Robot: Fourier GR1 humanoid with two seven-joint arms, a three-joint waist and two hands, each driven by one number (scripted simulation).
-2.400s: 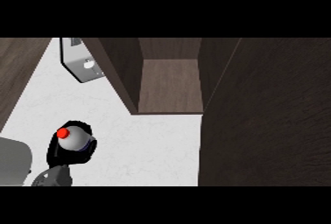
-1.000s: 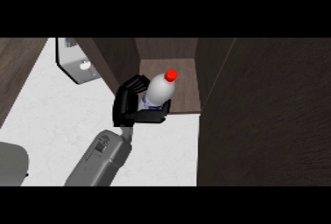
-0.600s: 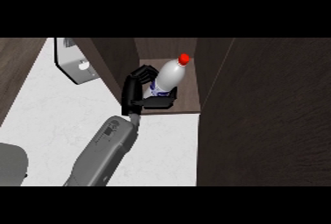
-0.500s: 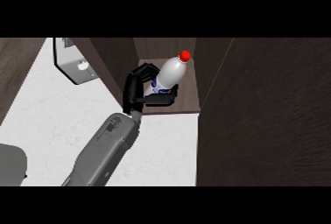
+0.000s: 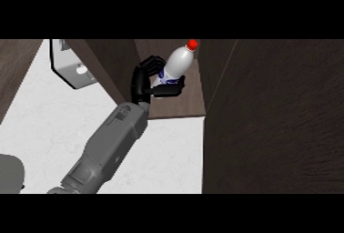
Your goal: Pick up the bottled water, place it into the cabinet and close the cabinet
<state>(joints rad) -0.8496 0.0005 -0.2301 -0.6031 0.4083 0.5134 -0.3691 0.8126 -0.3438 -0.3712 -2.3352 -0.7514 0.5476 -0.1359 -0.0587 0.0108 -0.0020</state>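
Observation:
The bottled water (image 5: 179,60) is white with a red cap and a blue label. It is tilted, cap pointing up and to the right, inside the open dark wood cabinet (image 5: 176,108). My left hand (image 5: 144,82) is shut on it: fingers curl round its left side and the thumb crosses its lower part. The grey forearm (image 5: 107,145) runs in from the lower left. I cannot tell whether the bottle's base touches the cabinet floor. The right hand does not show.
A wide dark wood panel (image 5: 275,118), seemingly the cabinet's open door, fills the right side. A light grey fixture with a round knob (image 5: 73,69) stands at the upper left on the white counter (image 5: 47,127). A grey object (image 5: 9,173) sits at the lower left edge.
My left hand has carried the bottle from the counter at the lower left up and right into the cabinet opening. Over the last half second it pushed slightly deeper.

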